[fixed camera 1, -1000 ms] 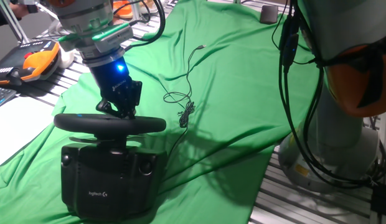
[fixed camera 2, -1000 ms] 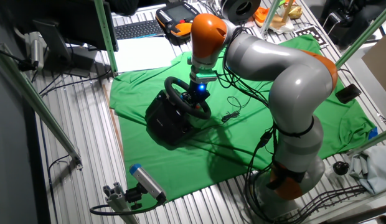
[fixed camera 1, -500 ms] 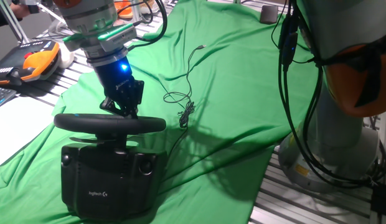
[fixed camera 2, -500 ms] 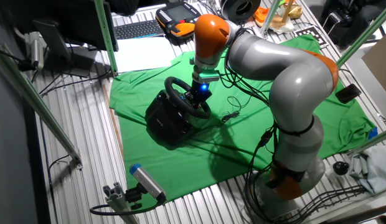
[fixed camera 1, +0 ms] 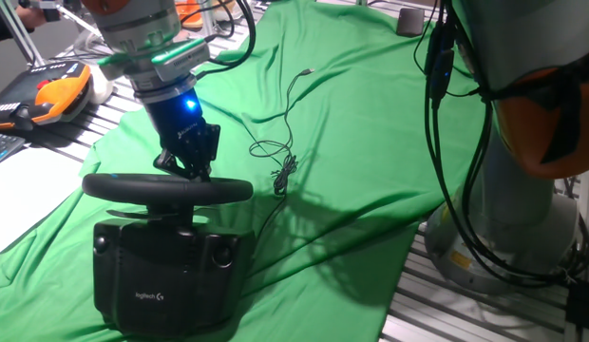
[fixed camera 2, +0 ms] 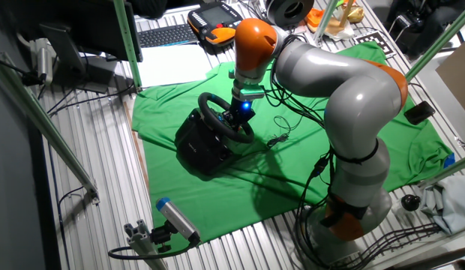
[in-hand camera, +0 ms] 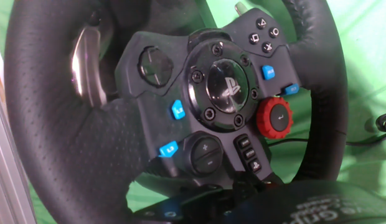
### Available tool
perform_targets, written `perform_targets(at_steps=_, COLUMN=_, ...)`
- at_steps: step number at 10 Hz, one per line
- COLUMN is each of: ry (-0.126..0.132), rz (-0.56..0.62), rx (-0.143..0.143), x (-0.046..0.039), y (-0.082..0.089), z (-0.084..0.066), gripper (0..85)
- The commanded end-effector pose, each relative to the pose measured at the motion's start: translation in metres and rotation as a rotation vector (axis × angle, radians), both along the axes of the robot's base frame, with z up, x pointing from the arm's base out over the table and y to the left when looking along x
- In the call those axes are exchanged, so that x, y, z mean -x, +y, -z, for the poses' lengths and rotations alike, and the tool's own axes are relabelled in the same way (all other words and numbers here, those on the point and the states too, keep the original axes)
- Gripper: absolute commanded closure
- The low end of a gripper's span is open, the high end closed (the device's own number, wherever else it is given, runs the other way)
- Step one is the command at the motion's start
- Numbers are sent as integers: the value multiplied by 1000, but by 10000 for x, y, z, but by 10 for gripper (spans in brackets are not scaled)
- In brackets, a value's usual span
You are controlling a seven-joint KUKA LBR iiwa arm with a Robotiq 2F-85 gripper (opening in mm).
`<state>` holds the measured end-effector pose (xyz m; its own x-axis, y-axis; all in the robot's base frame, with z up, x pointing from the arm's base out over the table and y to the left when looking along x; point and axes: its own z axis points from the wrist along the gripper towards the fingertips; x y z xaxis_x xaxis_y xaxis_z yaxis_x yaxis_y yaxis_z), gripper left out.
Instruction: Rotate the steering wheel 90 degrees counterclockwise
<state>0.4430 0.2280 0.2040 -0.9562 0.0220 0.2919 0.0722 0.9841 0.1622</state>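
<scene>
Steering wheel [fixed camera 1: 167,189] sits on its boxy black base [fixed camera 1: 168,275], on the green cloth [fixed camera 1: 351,142] over the slatted table [fixed camera 2: 105,180]. My claw [fixed camera 1: 185,167] is down at the rim's far edge; spread or pinching, I cannot tell. Only the hand view shows the hub: perforated leather rim, blue buttons [in-hand camera: 178,109], red dial [in-hand camera: 275,116]. A thin black cable [fixed camera 1: 280,157] coils nearby.
</scene>
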Motion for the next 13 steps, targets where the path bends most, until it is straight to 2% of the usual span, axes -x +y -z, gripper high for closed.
perform_targets(at_steps=1, ry=-1, rz=-1, rx=0, x=0, y=-1, z=3, gripper=850)
perform_targets(at_steps=5, ry=-6, rz=-18, rx=5, x=-6, y=-38, z=41, gripper=850)
perform_targets(at_steps=9, ry=-2, rz=-25, rx=20, x=43, y=-44, z=42, gripper=850)
perform_targets(at_steps=10, ry=12, rz=-27, rx=29, x=47, y=-31, z=40, gripper=850)
perform_targets(at_steps=13, ry=18, rz=-20, rx=36, x=55, y=-12, z=29, gripper=850)
